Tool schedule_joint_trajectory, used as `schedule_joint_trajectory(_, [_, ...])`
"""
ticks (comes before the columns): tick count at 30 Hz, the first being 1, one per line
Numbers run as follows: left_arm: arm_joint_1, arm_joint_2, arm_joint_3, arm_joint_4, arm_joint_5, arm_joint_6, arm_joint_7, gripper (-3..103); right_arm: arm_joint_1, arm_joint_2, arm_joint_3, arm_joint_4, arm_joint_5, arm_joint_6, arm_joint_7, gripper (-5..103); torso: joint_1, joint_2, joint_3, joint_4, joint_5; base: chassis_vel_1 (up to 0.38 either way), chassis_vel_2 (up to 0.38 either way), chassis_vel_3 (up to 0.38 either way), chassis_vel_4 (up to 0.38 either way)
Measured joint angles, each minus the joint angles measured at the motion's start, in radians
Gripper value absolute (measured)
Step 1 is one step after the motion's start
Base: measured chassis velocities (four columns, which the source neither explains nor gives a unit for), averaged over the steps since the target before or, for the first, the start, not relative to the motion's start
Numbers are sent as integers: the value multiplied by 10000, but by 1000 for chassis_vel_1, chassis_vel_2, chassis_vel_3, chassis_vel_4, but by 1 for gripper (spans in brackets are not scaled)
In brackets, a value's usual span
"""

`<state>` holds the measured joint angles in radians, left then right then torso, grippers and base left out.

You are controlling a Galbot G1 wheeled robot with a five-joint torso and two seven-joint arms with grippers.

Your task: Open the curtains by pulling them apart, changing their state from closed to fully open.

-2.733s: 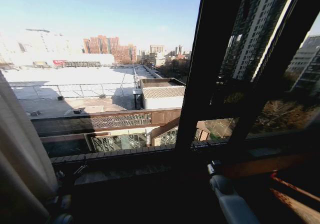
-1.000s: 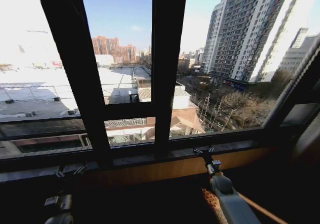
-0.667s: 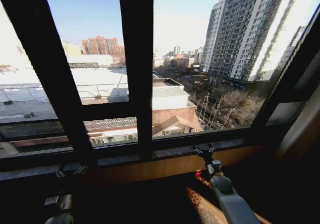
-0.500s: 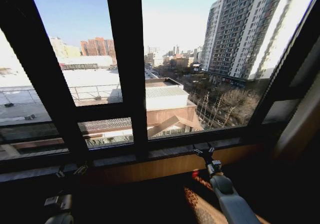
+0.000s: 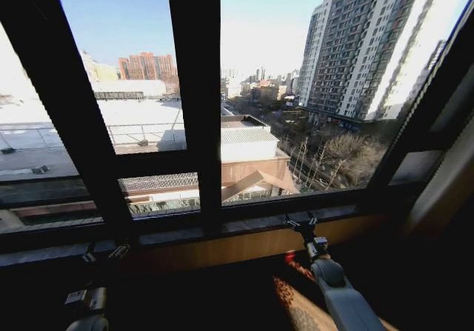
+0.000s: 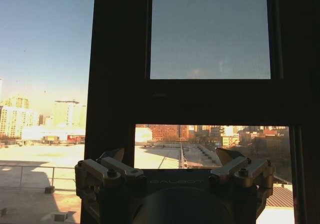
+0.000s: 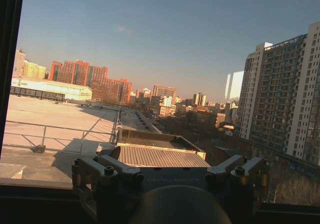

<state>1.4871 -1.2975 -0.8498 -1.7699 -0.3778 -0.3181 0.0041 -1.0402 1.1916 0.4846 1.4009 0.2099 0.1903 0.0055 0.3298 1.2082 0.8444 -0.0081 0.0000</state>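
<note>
Window frame [image 5: 194,101] bare across the head view. Right-edge pale strip [image 5: 452,183] may be curtain; cannot tell. Left pincer [image 5: 102,253] and right pincer [image 5: 302,222] low near the sill [image 5: 244,246], both apart, holding nothing. Judgement: checking the right side; next move needs that strip identified.

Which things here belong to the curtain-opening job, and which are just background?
Job: left gripper, right gripper, both open, held low; pale strip at the right edge, possibly a curtain.
Background: window frame, wooden sill, tower block outside.
</note>
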Motion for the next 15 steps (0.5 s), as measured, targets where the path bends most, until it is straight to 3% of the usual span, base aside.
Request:
schedule_joint_trajectory(6, [0,0,2,0,0,0,-1,100,0,0,0,0,0,0,0,100,1,0,0,0,-1,56,-208,-53,214])
schedule_joint_trajectory(15, [0,-1,4,0,0,0,3,100,0,-1,1,0,0,0,1,100,-3,1,-1,0,3,135,-338,-134,353])
